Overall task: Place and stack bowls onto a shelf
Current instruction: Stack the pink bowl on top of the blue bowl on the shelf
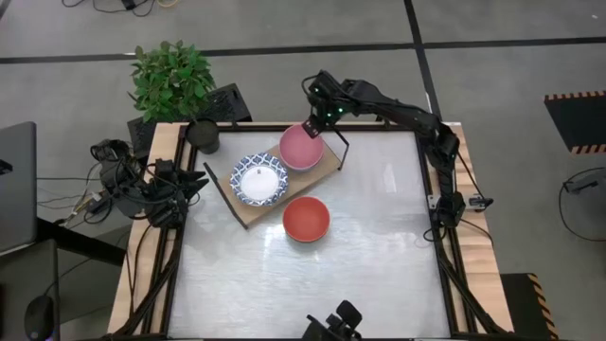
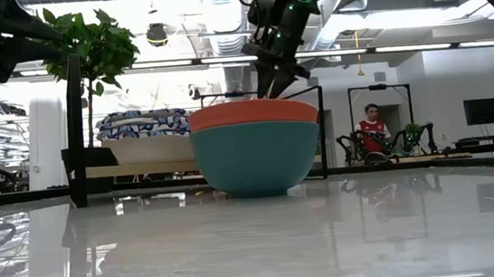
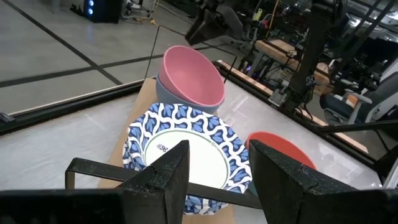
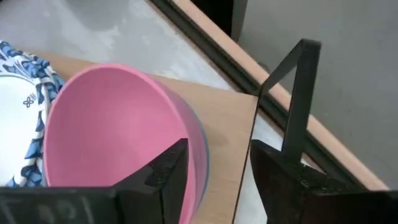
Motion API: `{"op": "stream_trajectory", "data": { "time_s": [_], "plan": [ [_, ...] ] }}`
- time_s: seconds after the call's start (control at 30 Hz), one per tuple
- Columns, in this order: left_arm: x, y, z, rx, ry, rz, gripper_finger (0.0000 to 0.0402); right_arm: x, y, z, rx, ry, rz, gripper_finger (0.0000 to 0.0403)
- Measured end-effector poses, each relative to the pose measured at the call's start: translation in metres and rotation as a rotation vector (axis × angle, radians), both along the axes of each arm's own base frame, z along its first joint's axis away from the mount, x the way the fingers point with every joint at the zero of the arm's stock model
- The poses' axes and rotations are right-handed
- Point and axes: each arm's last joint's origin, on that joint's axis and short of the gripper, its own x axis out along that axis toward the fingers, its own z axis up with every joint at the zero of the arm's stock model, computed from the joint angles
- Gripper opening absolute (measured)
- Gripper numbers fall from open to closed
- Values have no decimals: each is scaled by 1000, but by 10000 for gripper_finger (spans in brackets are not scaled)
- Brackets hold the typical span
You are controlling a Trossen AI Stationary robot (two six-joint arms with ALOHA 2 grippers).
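The shelf point(image 1: 248, 213) stands slantwise at the table's far middle. On its left half sits a stack of blue-patterned bowls point(image 1: 259, 180). On its right half a pink bowl point(image 1: 301, 148) rests tilted inside a blue bowl point(image 4: 204, 149). A red bowl point(image 1: 306, 219) sits nested in a teal bowl point(image 2: 256, 160) on the table, just near of the shelf. My right gripper point(image 1: 314, 128) is open over the pink bowl's far rim. My left gripper point(image 3: 217, 180) is open and waits at the table's left edge. My right gripper point(image 4: 217, 174) comes from above and the far side, open. One finger point(image 4: 168, 177) stands inside the pink bowl's far rim point(image 4: 198, 171), the other outside it. I cannot tell whether either finger touches the rim. The bowl rests in the blue bowl.
A potted plant point(image 1: 170, 80) stands at the far left corner. The shelf's black wire legs point(image 4: 292, 93) rise beside the right gripper. Bare tabletop point(image 1: 312, 284) spreads across the near half. A person point(image 2: 373, 131) sits far behind the table.
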Motion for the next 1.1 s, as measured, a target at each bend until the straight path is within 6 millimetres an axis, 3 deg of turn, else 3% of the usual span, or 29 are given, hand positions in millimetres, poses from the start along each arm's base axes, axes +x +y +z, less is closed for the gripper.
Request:
{"op": "stream_trajectory", "data": {
  "time_s": [0.2, 0.43, 0.67, 0.77, 1.1],
  "plan": [
    [0, 0, 0, 3, 2, 0, 151, 7, 6, 11, -75, -29, 17, 147],
    [-1, 1, -1, 15, 10, 4, 151, 13, 11, 13, -127, -39, 16, 19],
    [-1, 1, -1, 16, 11, 5, 151, 12, 9, 12, -125, -38, -1, 30],
    [-1, 1, -1, 17, 10, 7, 151, 17, 8, 4, -114, -24, 4, 16],
    [-1, 1, -1, 13, 12, 2, 151, 29, 3, -31, -60, 59, 16, 24]
  ]
}}
